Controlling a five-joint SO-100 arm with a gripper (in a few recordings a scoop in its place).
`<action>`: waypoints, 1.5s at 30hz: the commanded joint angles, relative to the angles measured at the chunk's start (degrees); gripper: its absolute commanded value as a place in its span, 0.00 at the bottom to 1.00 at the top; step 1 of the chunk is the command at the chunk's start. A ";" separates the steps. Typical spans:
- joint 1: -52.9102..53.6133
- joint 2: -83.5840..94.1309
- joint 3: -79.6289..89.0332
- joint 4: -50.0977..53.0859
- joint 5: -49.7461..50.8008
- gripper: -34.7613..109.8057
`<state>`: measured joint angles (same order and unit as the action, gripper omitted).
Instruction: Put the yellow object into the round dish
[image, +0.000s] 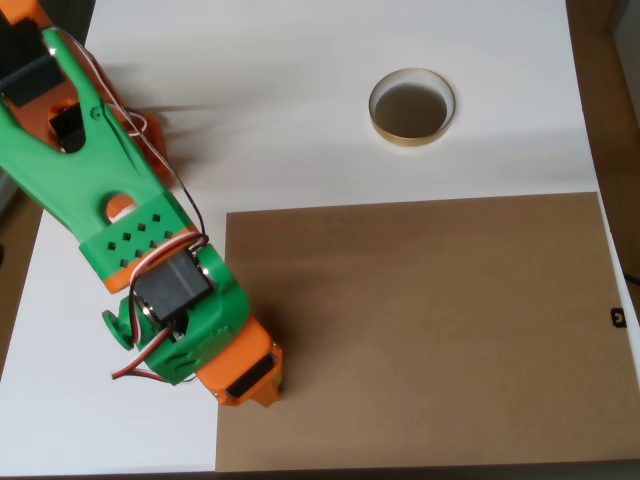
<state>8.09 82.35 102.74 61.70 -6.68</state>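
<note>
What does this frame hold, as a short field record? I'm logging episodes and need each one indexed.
view: overhead
surface: white table with a brown board covering its lower right part
dish: on the white table, upper right, above the board's top edge; nothing yellow in it
arm: green and orange, reaching in from the upper left
gripper: low over the board's left edge, lower left; fingers hidden under the arm's body
gripper state: cannot tell
yellow object: at the gripper, just visible

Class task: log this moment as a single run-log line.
arm: low over brown board's left edge | gripper: jaws hidden | yellow object: just visible at the gripper | round dish: empty, white table, upper right
</note>
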 joint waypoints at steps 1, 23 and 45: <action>0.88 1.67 -3.43 0.62 -0.53 0.24; -5.80 56.25 17.05 2.99 1.93 0.24; -15.12 68.03 23.12 5.27 0.62 0.24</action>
<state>-3.69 152.05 131.40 65.74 -6.15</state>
